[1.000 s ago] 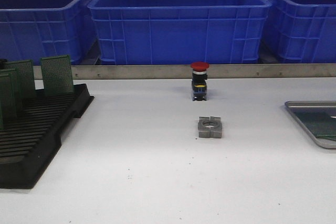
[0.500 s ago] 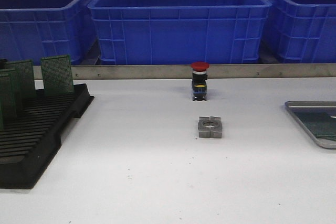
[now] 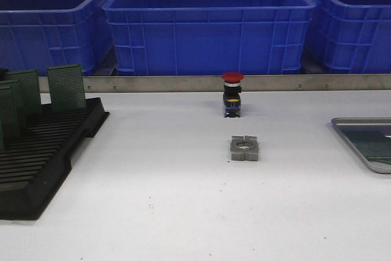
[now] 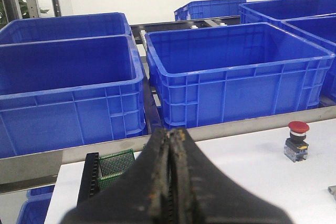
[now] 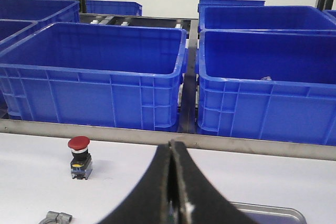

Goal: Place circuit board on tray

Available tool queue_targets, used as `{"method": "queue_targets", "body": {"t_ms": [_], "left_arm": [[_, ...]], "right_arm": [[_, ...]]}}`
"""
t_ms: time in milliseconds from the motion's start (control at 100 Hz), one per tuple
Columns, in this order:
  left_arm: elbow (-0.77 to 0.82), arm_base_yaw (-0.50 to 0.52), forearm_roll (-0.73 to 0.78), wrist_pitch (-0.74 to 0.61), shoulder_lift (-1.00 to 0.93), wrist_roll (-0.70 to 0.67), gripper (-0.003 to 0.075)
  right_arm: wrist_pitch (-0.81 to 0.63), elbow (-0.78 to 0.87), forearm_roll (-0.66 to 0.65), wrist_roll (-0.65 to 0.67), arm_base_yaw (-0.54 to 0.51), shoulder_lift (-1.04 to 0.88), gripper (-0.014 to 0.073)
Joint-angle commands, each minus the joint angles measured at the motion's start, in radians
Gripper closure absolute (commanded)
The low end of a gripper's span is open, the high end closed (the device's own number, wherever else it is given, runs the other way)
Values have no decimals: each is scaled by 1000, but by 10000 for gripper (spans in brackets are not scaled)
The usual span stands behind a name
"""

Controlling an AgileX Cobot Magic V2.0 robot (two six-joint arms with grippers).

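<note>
- Circuit boards [image 3: 66,87] stand upright in your black rack [image 3: 36,163] at the left; another lies in the tray [image 3: 360,128] at the right edge.
- Blue bins [image 3: 208,25] line the far side.
- Your left gripper [image 4: 172,182] and right gripper [image 5: 173,192] are both clenched, holding nothing.
- A red button [image 3: 232,93] stands behind a small metal ring [image 3: 244,148].

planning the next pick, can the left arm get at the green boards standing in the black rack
Probably yes: the circuit boards stand upright in the black rack on the left, nothing above them, but the left gripper is shut and must open first.
</note>
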Motion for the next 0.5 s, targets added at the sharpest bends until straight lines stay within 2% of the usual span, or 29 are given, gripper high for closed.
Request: {"method": "queue_targets", "body": {"t_ms": [0,290,400,490], "left_arm": [[-27,2,-8,-62,5,-7,739],[-27,2,8,-62,5,-7,739],[-27,2,156,-55,5,-28,739],[-27,2,375,-55,0,-224,739]], "right_arm": [[-32,-26,1,-8,2,4,661],[-32,-26,1,-8,2,4,661],[-32,-26,1,-8,2,4,661],[-32,-26,1,-8,2,4,661]]}}
